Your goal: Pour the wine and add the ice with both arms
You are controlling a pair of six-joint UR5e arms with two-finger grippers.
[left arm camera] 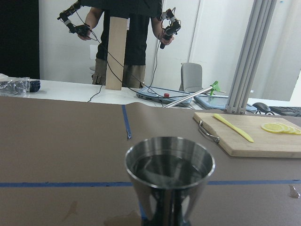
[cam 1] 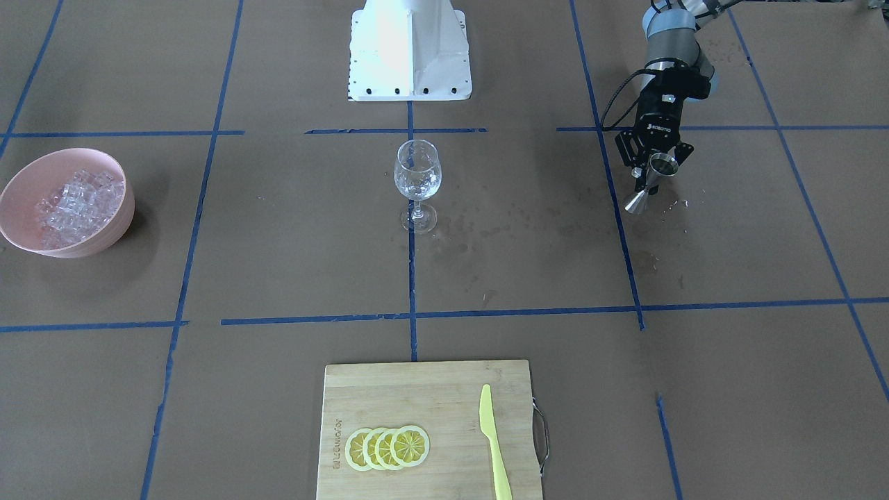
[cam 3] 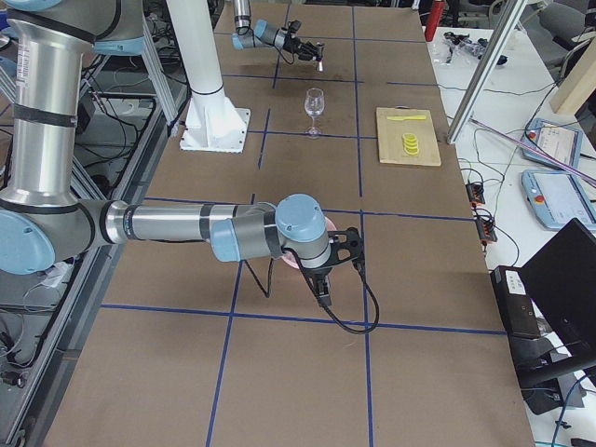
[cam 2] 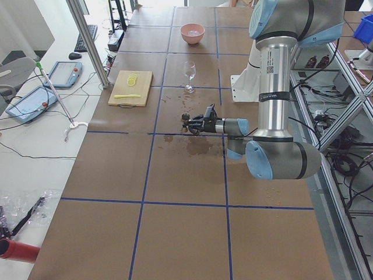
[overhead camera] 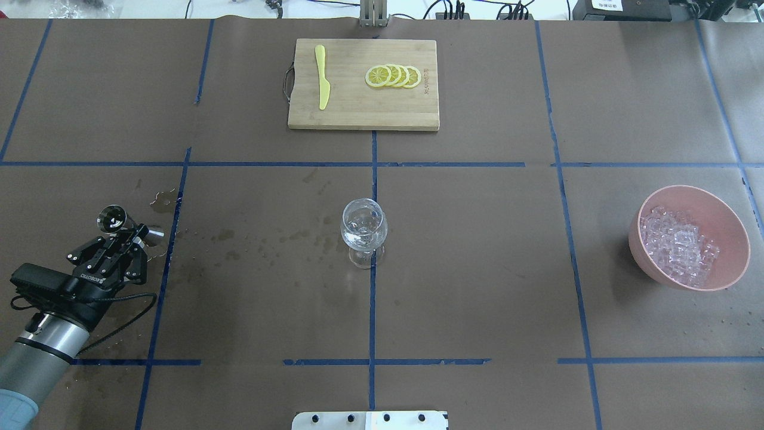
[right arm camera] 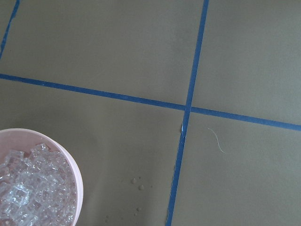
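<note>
Brown paper ruled into squares by blue tape covers the table (overhead camera: 477, 269), where a stemmed wine glass (overhead camera: 364, 230) stands upright at the centre on a tape line. To the robot's left of the glass, well apart from it, the left gripper (overhead camera: 132, 234) is clamped on the narrow waist of a steel double-cup measure (overhead camera: 111, 219). The left wrist camera shows the measure upright. The wine (left arm camera: 169, 168) appears only as a faint glossy level inside its upper cup. The measure's foot is clear of the paper. Wet spots (overhead camera: 268, 245) darken the paper between the measure and the glass.

To the robot's right of the glass, also well apart, a pink bowl (overhead camera: 728, 233) holds the ice (overhead camera: 677, 248), a heap of small clear cubes. The right gripper (cam 3: 321, 277) hangs beside that bowl. It is seen only from the table's end, so it cannot be told whether its jaws are parted or closed. Its wrist camera looks down on the bowl's rim and bare paper.

Beyond the glass, on the side away from the robot, a wooden cutting board (overhead camera: 358, 113) carries four overlapping lemon slices (overhead camera: 394, 76) and a yellow knife (overhead camera: 323, 77). On the robot's side of the glass stands the white pedestal (cam 1: 410, 55).
</note>
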